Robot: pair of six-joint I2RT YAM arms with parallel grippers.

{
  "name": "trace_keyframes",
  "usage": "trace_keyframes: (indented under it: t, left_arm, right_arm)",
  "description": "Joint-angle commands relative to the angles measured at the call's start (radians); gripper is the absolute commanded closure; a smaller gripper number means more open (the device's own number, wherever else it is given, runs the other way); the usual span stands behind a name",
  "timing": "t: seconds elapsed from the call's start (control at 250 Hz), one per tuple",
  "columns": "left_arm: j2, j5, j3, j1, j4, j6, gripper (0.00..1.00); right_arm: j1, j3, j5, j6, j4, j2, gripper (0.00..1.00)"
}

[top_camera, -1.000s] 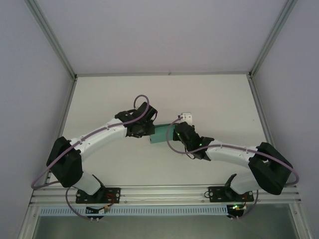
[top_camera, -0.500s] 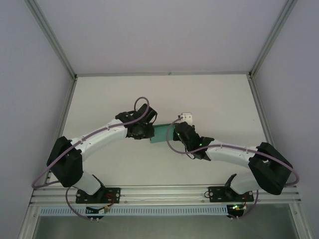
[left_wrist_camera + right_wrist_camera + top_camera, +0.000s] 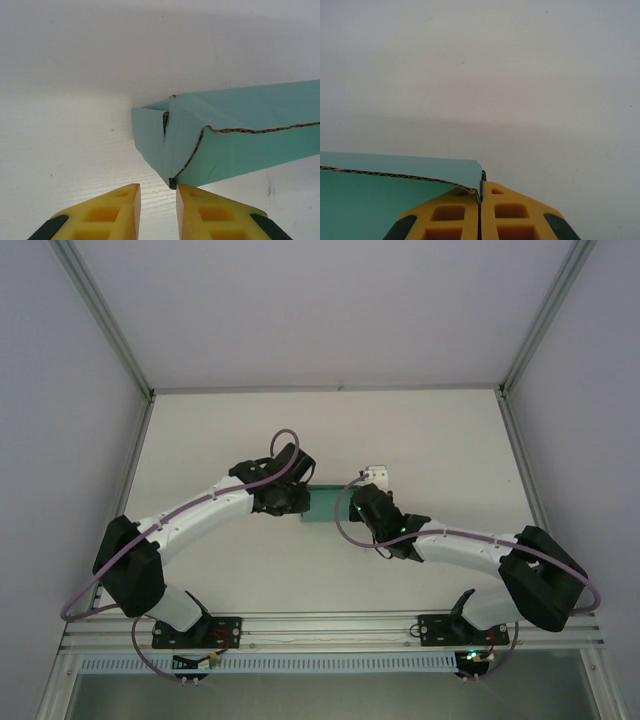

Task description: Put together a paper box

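In the middle of the top view, the box (image 3: 322, 506) lay between the two grippers, its long axis running left to right across the frame. I could not tell whether it rested on the table (image 3: 430, 440) or hung just above it. In the left wrist view its folded end sat at centre, and the lowest corner pointed at the gap of the left gripper (image 3: 157, 192), just ahead of the tips. Those jaws stood slightly apart with nothing between them. At the lower left of the right wrist view, the box's other end met the right gripper (image 3: 481, 189), whose jaws were pinched together on a thin edge of card. To my eye, the right arm anchored the box, and any left-hand move would run along its length.
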Motion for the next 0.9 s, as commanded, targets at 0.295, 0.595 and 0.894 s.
trace_keyframes:
  t: [0.295, 0.595, 0.894]
  left_arm:
    - [-0.017, -0.053, 0.056, -0.004, 0.008, 0.066, 0.71]
    - [0.028, -0.09, 0.084, -0.004, 0.021, 0.096, 0.84]
    - [0.054, -0.088, 0.079, -0.002, 0.001, 0.077, 0.9]
  right_arm:
    - [0.0, -0.014, -0.037, -0.001, -0.119, 0.013, 0.93]
    - [0.0, -0.012, -0.04, 0.0, -0.125, 0.008, 0.93]
    - [0.0, -0.013, -0.041, 0.002, -0.127, 0.006, 0.93]
